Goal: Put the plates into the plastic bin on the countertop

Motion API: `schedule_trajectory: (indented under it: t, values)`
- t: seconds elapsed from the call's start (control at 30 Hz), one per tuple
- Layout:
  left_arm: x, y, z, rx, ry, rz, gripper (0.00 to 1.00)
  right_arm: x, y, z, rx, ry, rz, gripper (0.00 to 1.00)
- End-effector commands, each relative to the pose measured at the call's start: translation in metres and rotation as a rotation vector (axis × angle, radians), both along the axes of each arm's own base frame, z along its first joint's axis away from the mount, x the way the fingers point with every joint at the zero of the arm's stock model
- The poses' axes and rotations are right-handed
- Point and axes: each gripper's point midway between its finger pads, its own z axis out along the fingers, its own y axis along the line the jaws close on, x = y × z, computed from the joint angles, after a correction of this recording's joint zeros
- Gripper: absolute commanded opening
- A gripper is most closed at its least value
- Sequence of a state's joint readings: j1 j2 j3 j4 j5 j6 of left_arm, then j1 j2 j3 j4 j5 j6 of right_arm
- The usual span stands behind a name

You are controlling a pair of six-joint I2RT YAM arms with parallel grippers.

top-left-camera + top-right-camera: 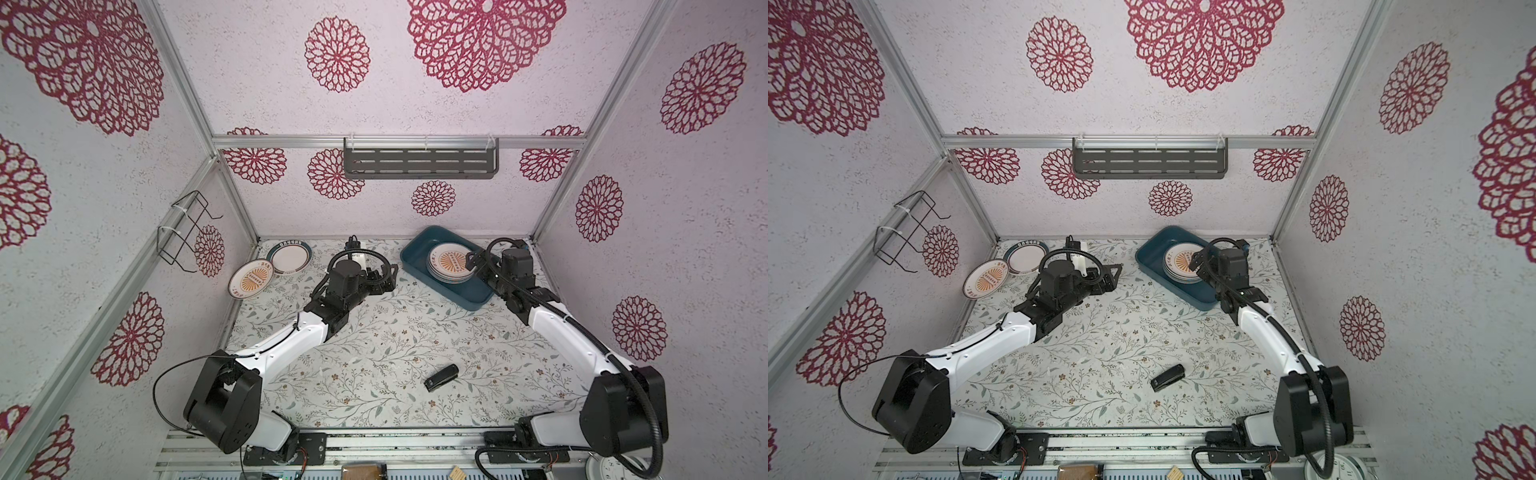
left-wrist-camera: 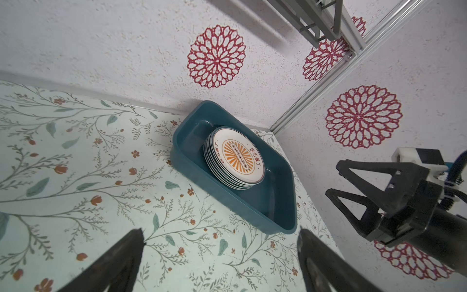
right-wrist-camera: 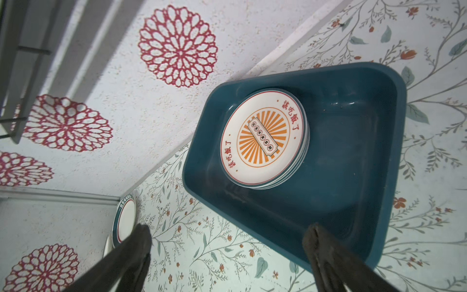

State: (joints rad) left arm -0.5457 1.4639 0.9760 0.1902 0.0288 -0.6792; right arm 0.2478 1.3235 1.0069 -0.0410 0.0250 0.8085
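**Item 1.** Dark teal-blue rectangular plastic bin (image 1: pixel 465 293) (image 1: pixel 1200 297) (image 2: pixel 273 199) (image 3: pixel 353 151) with rounded corners and low walls. It sits at an angle on the countertop, far right, close to the back wall.

**Item 2.** Stack of round white ceramic plates (image 1: pixel 449 262) (image 1: pixel 1181 262) (image 2: pixel 236 156) (image 3: pixel 262 136), lying flat in the far half of the plastic bin. The top one has an orange sunburst centre, a thin red ring and red lettering. I cannot read the exact count. The bin's near half is bare.

**Item 3.** Round white ceramic sunburst plate (image 1: pixel 250 279) (image 1: pixel 987 279), outside the bin at the far left, tilted against the left wall.

**Item 4.** Round white ceramic teal-rimmed plate (image 1: pixel 289 257) (image 1: pixel 1025 257) (image 3: pixel 125 220), just behind Item 3. Their rims meet.

**Item 5.** My left gripper (image 1: pixel 1119 272) (image 2: pixel 221 232) is above the countertop at mid-back, pointed toward the bin and short of it. Its black fingers are spread wide with nothing between them.

**Item 6.** My right gripper (image 1: pixel 473 259) (image 2: pixel 333 179) (image 3: pixel 228 227) hangs over the bin's right side, by the stack's edge. Its fingers are wide apart and touch nothing.

**Item 7.** Flat white countertop (image 1: pixel 374 332) (image 1: pixel 1100 332), printed with grey-green vines and small brown flowers.

**Item 8.** Small black oblong object (image 1: pixel 441 377) (image 1: pixel 1168 377), lying on the countertop near the front, between my arms.

**Item 9.** Grey slotted metal shelf (image 1: pixel 419 162) on the back wall, and a black wire rack (image 1: pixel 187 232) on the left wall.
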Motion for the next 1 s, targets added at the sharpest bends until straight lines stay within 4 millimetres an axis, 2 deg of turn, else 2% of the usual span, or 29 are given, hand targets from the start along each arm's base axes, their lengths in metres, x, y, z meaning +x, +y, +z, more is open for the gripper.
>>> schedule_trajectory:
  t: [0.0,0.17,0.3,0.4,0.6,0.73,0.97]
  values:
    - [-0.014,-0.013,0.021,-0.134,0.014,-0.040,0.97,-0.016,0.003,0.016,-0.040,-0.051,0.007,0.99]
    - [-0.016,-0.014,0.021,-0.247,0.020,-0.029,0.97,-0.030,0.015,0.028,-0.041,-0.093,0.031,0.99]
    - [-0.013,-0.004,0.017,-0.318,0.035,-0.016,0.97,-0.031,0.017,0.035,-0.047,-0.120,0.031,0.99]
    - [-0.010,0.000,0.022,-0.384,0.012,-0.051,0.97,-0.030,0.019,0.038,-0.048,-0.133,0.033,0.99]
    - [0.019,0.021,-0.004,-0.384,0.130,0.024,0.97,-0.028,0.013,0.030,-0.069,-0.119,0.000,0.99]
    - [0.037,0.054,-0.024,-0.380,0.184,0.121,0.97,-0.028,0.013,0.027,-0.087,-0.111,0.006,0.99]
    - [0.052,0.145,-0.089,-0.344,0.394,0.423,0.97,-0.025,0.028,0.036,-0.080,-0.174,0.091,0.99]
